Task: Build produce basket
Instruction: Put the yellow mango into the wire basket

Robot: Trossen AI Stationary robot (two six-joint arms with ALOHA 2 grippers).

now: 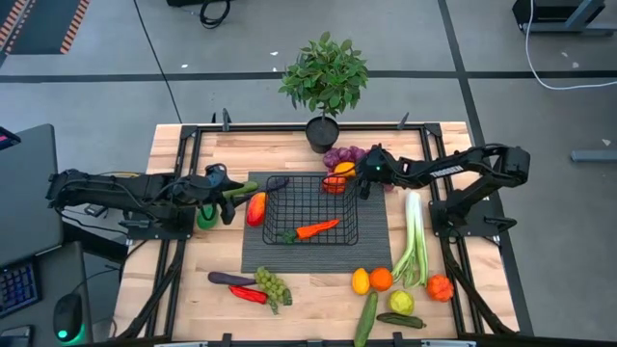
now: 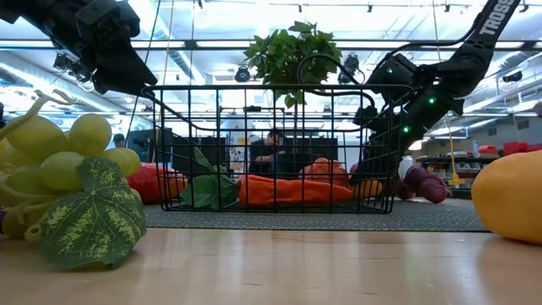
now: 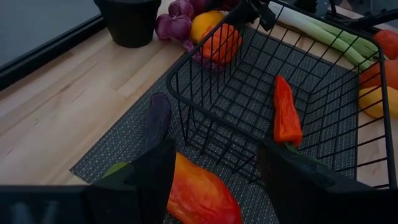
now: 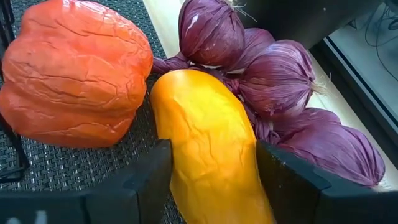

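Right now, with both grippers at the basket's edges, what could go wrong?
The right gripper straddles a yellow-orange pepper pressed against the orange pepper and purple onions; closing may pinch or shove those. The left gripper hovers beside the black wire-mesh basket, so its fingers could snag the wire.

Readable lettering, two instances, both on the right arm [image 1: 453, 173]. In the high view we read white capitals "TROSSEN" along its forearm link. In the low view we read only "TROSS", cut off, at the upper right corner.

Bright overhead light, blurred foreground grapes [image 2: 63, 161]
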